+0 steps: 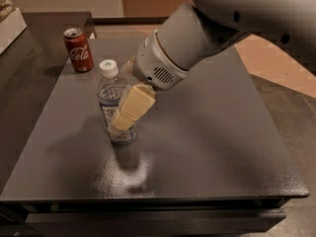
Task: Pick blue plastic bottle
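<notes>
The blue plastic bottle (109, 94) stands upright on the dark grey table (207, 132), left of centre. It is clear, with a white screw cap and a blue-and-white label. My gripper (120, 118) comes down from the upper right on a big grey arm (197, 38). Its cream end lies against the bottle's front right side at label height and hides part of the label. The bottle's base rests on the table.
A red Coca-Cola can (78, 49) stands upright at the table's back left, apart from the bottle. A white box edge (9, 23) shows at the far left. The table's front edge (148, 197) runs below the bottle.
</notes>
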Tool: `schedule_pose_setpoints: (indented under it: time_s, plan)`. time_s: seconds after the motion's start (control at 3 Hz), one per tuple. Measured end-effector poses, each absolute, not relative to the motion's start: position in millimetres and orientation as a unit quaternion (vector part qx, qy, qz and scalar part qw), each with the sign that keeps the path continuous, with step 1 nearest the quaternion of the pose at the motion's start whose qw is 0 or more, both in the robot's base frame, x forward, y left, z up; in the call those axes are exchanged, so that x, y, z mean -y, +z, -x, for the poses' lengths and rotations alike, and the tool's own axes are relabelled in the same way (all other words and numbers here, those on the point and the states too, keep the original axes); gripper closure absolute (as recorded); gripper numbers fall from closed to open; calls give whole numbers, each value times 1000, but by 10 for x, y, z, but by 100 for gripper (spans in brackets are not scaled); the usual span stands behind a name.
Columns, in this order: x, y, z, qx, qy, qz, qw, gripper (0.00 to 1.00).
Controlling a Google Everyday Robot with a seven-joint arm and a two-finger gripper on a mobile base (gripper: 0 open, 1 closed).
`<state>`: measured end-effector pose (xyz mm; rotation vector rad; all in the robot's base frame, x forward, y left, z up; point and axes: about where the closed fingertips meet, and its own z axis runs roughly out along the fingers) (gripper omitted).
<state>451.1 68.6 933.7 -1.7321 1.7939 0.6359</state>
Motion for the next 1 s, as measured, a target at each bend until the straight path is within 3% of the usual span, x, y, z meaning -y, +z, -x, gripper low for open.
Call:
schedule_pose_setpoints:
  time_s: [1.0]
  plan:
    - [-541, 9563, -4596, -681, 235, 627, 295, 88]
